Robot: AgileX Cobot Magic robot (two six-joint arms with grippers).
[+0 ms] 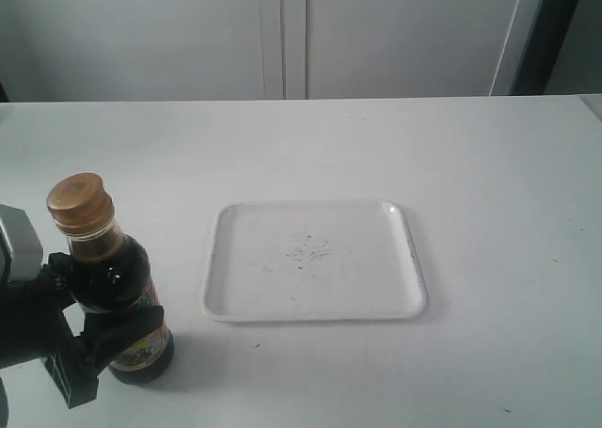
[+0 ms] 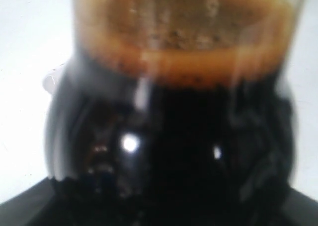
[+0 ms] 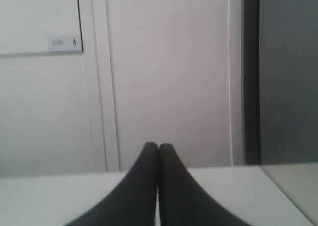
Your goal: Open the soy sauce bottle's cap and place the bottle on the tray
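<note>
The soy sauce bottle [image 1: 118, 296] stands upright on the white table at the front left, its golden-brown cap [image 1: 80, 202] closed on top. My left gripper [image 1: 108, 329] is shut on the bottle's body, black fingers around its lower half. In the left wrist view the dark bottle [image 2: 169, 136] fills the frame and hides the fingers. The white tray [image 1: 315, 259] lies flat in the middle of the table, to the right of the bottle and apart from it. My right gripper [image 3: 158, 147] is shut on nothing, pointing at the back wall, and is outside the exterior view.
White cabinet doors [image 1: 282, 33] stand behind the table. An upright dark gap stands behind the table's back edge at the right.
</note>
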